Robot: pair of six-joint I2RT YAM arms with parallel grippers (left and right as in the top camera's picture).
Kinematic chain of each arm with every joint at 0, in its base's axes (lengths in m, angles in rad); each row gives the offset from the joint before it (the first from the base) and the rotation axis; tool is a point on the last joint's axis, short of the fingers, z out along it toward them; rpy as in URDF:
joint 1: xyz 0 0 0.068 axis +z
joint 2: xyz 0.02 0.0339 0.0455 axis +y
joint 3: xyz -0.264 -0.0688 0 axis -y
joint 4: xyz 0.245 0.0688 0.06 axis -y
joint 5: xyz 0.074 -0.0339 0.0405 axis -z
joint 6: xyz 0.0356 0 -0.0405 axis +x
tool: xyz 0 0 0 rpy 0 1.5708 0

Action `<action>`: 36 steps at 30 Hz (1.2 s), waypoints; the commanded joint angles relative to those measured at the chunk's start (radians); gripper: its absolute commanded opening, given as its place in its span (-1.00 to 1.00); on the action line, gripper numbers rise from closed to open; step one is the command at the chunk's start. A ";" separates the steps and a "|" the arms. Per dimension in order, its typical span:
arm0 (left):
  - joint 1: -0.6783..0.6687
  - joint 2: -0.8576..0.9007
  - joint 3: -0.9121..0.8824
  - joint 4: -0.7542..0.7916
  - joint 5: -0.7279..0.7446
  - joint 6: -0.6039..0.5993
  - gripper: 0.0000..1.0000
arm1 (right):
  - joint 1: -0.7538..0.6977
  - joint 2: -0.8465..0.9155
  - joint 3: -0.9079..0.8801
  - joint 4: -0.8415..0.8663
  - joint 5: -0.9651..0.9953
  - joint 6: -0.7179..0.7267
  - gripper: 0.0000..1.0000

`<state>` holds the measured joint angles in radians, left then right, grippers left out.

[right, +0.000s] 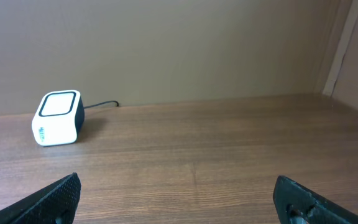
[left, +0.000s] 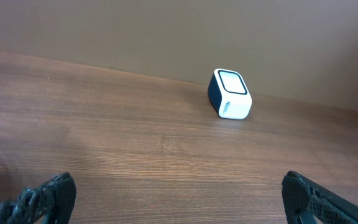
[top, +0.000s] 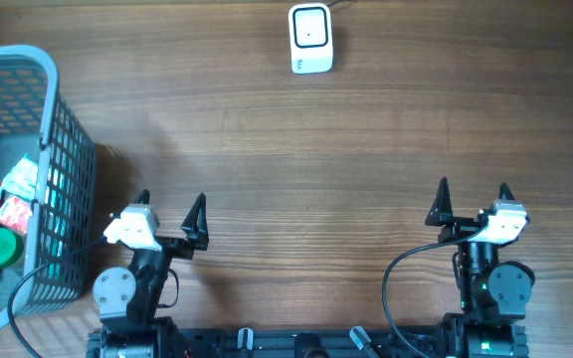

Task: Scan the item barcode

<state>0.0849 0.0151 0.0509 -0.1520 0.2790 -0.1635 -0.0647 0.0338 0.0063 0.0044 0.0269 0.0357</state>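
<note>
I see bare tabletop [top: 306, 169] from left gripper [top: 171, 199] and right gripper [top: 474, 189] up to scanner [top: 310, 38]; straight pass open for either. Basket [top: 68, 199] wall just beside left gripper, blocks my outward sweep there. Cable [right: 101, 104] trails behind scanner toward back wall [right: 179, 50].

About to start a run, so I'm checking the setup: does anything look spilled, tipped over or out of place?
Nothing stands out. The scanner sits upright at the far side of the table, the packets lie inside the basket, and the left gripper and right gripper are open and empty.
</note>
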 commanded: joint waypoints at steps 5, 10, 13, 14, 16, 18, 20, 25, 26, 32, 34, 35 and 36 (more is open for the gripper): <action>-0.004 0.001 0.002 -0.013 0.013 -0.009 1.00 | -0.006 -0.003 -0.001 0.003 -0.009 -0.010 0.99; -0.004 0.001 0.002 -0.011 0.024 -0.010 1.00 | -0.006 -0.003 -0.001 0.003 -0.009 -0.010 0.98; -0.004 0.001 0.002 -0.002 0.084 -0.010 1.00 | -0.006 -0.003 -0.001 0.003 -0.009 -0.010 0.99; -0.004 0.001 0.002 0.002 0.103 -0.010 1.00 | -0.006 -0.003 -0.001 0.003 -0.009 -0.010 0.99; -0.004 0.001 0.002 0.002 0.135 -0.010 1.00 | -0.006 -0.003 -0.001 0.003 -0.009 -0.010 0.99; -0.004 0.001 0.003 0.002 0.161 -0.010 1.00 | -0.006 -0.003 -0.001 0.003 -0.009 -0.010 1.00; -0.004 0.001 0.003 0.006 0.182 -0.010 1.00 | -0.006 -0.003 -0.001 0.003 -0.009 -0.010 0.99; -0.004 0.001 0.003 0.006 0.185 -0.010 1.00 | -0.006 -0.003 -0.001 0.003 -0.009 -0.010 1.00; -0.004 0.001 0.003 0.006 0.185 -0.010 1.00 | -0.006 -0.003 -0.001 0.003 -0.009 -0.009 0.99; -0.004 0.001 0.004 0.020 0.185 -0.076 1.00 | -0.006 -0.003 -0.001 0.003 -0.009 -0.010 0.99; -0.004 0.001 0.004 0.021 0.185 -0.081 1.00 | -0.006 -0.003 -0.001 0.003 -0.009 -0.010 0.99; -0.004 0.001 0.004 0.021 0.185 -0.081 1.00 | -0.006 -0.003 -0.001 0.003 -0.009 -0.010 1.00; -0.004 0.001 0.004 0.021 0.185 -0.081 1.00 | -0.006 -0.003 -0.001 0.003 -0.009 -0.010 1.00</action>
<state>0.0849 0.0147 0.0509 -0.1352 0.4442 -0.2173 -0.0647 0.0338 0.0063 0.0044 0.0269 0.0357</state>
